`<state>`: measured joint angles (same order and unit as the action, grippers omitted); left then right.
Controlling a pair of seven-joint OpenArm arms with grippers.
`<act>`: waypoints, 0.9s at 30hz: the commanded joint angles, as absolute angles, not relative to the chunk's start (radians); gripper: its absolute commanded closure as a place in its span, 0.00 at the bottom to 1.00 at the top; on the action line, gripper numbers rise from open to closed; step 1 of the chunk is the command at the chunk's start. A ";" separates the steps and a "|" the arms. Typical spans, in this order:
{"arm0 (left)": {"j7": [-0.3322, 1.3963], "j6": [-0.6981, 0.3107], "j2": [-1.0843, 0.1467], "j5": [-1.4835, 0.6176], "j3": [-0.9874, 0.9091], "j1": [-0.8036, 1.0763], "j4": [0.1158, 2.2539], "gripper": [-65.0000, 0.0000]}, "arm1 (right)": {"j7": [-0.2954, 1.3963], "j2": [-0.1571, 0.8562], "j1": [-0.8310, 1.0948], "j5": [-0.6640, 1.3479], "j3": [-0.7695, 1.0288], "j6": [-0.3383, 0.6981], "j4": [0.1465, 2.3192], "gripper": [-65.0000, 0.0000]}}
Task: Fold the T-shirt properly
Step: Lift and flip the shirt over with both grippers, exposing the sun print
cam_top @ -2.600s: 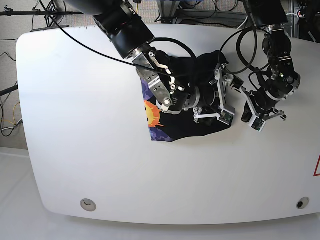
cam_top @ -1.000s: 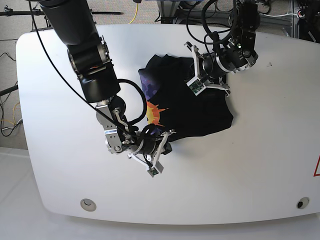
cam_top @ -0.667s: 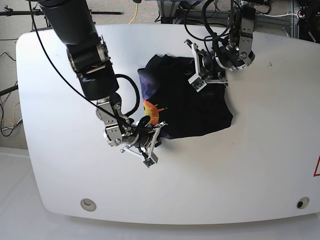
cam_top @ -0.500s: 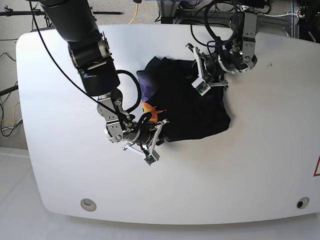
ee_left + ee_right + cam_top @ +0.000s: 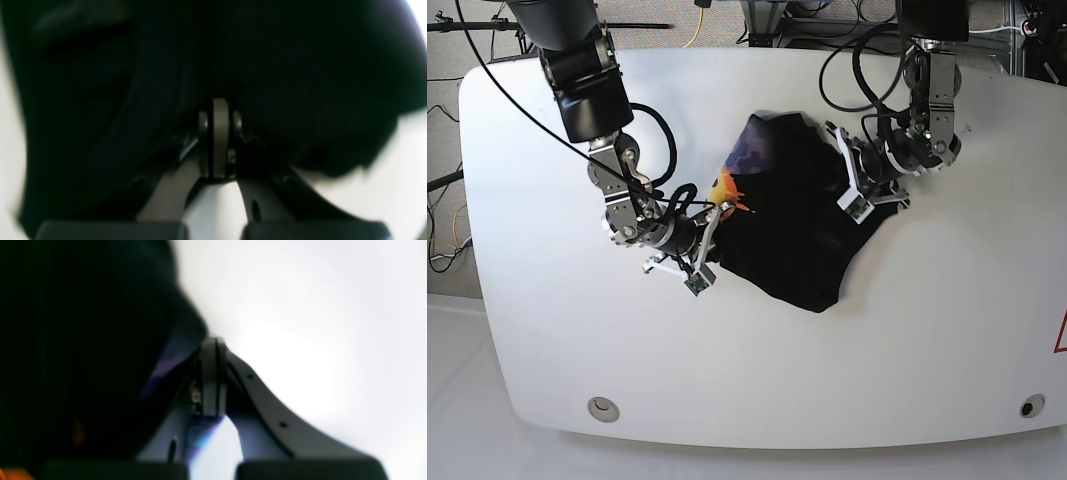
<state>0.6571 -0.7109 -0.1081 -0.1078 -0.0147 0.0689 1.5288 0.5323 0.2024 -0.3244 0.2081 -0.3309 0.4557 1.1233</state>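
count first: one t-shirt (image 5: 802, 225), one table (image 5: 547, 330), two arms, two grippers, two round holes in the table near its front edge (image 5: 604, 408) (image 5: 1027, 407).

t-shirt sits bunched around the middle of the white table, slightly toward the far side, mostly plain black showing, lower tip pointing toward the front edge. small patch of purple print at its upper left and a bit of orange-yellow sun at the left edge, right by the right gripper.

right gripper (image 5: 712, 212) on the left of the base view, jaws pressed together, pinching the shirt's left edge at the orange spot. right wrist view agrees: fingers (image 5: 211, 373) closed flat against each other, black cloth with a purple fringe bunched at the left of them, bare white table on the other side. view is blurred.

left gripper (image 5: 855, 175) on the right of the base view, clamped on the shirt's upper right edge. left wrist view: fingers (image 5: 218, 133) shut tight with black cloth wrapped all around the tips, white table only at the frame edges. also blurred.

in the way: both arms' black cables loop over the table, the left arm's behind the shirt, the right arm's to the shirt's left; the right arm's forearm covers part of the table to the shirt's left. red marking at the table's right edge (image 5: 1061, 335), cut off by the frame. floor cables and stand legs beyond the far edge.
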 commanded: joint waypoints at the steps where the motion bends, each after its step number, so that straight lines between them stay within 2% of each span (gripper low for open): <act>1: 0.682 -0.698 -0.117 -0.077 -0.018 0.031 1.508 1.00 | 0.627 0.216 -0.278 0.176 -0.300 0.458 1.199 1.00; 13: 0.647 -0.698 -0.143 -0.079 -0.018 -0.107 1.406 1.00 | 0.725 0.229 -0.005 0.168 -0.156 0.461 1.546 1.00; 27: 0.616 -0.698 -0.130 -0.082 -0.012 -0.205 1.366 1.00 | 0.727 0.223 0.214 0.168 -0.154 0.461 1.761 1.00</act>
<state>0.6384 -0.6971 -0.1356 -0.0677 -0.0113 -0.1730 1.3521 0.7227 0.2237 0.1993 0.1631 -0.1551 0.4561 1.7168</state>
